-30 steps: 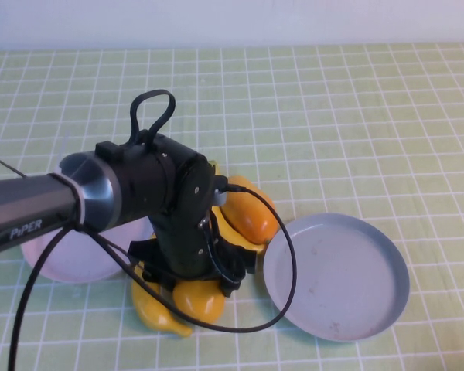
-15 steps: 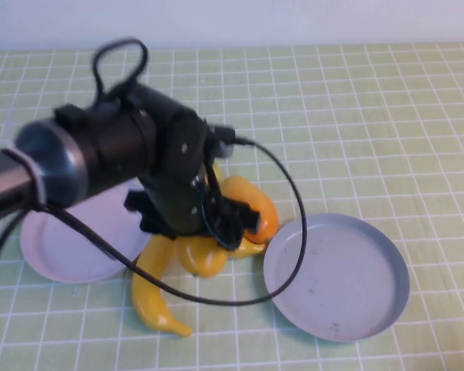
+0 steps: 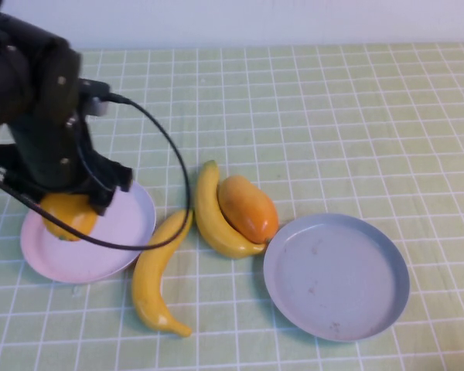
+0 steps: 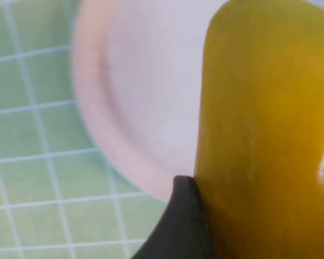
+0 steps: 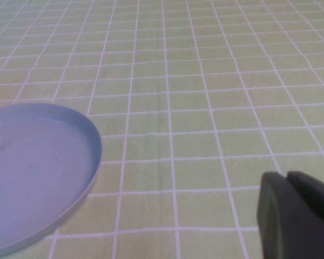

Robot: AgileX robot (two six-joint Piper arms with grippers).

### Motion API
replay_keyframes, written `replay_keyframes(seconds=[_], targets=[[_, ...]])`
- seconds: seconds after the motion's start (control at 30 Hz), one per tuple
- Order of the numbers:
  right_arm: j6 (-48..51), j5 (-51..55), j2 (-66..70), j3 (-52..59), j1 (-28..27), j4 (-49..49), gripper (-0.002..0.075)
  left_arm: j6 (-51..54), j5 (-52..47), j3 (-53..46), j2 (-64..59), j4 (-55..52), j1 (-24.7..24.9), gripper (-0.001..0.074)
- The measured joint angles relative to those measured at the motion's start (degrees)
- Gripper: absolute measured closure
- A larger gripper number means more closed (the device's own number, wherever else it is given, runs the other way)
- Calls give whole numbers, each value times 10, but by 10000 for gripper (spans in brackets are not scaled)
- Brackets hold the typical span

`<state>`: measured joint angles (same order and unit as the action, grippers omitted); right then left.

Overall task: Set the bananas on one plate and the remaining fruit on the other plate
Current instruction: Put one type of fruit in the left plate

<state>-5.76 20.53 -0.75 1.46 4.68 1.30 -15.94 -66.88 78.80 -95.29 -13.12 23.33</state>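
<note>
My left gripper (image 3: 68,210) is shut on a plump yellow-orange fruit (image 3: 69,216) and holds it over the left part of the pale pink plate (image 3: 120,243). Whether the fruit touches the plate I cannot tell. The left wrist view is mostly filled by this fruit (image 4: 264,135), with one dark finger (image 4: 181,226) against its side and the pink plate (image 4: 146,81) behind. Two bananas lie on the table: one (image 3: 158,274) beside the pink plate, the other (image 3: 211,220) curled around a redder oval fruit (image 3: 249,207). The grey-blue plate (image 3: 336,274) holds nothing. My right gripper (image 5: 294,216) is shut, low over the cloth beside the grey-blue plate (image 5: 38,172).
A green checked cloth (image 3: 332,116) covers the table. The left arm's black cable (image 3: 182,193) loops down over the pink plate and close to the nearer banana. The white wall runs along the far edge.
My left arm has lifted the yellow-orange fruit out of the pile in the middle and carried it left to the pink plate, uncovering both bananas and the redder fruit.
</note>
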Motion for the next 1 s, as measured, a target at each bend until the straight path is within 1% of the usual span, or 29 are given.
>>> replay_keyframes(seconds=[0.07, 0.13, 0.3, 0.47, 0.7, 0.77, 0.9, 1.0], targets=[[0, 0, 0, 0, 0, 0, 741, 20, 3, 0, -7, 5, -30, 190], [0, 0, 0, 0, 0, 0, 741, 35, 3, 0, -18, 9, -49, 190], [0, 0, 0, 0, 0, 0, 741, 66, 13, 0, -52, 11, -74, 190], [0, 0, 0, 0, 0, 0, 741, 95, 22, 0, -75, 6, -76, 190], [0, 0, 0, 0, 0, 0, 741, 100, 37, 0, -89, 6, -77, 189], [0, 0, 0, 0, 0, 0, 741, 101, 44, 0, -89, 6, -77, 171], [0, 0, 0, 0, 0, 0, 741, 101, 45, 0, -89, 4, -77, 105], [0, 0, 0, 0, 0, 0, 741, 97, 45, 0, -89, -10, -77, 84]])
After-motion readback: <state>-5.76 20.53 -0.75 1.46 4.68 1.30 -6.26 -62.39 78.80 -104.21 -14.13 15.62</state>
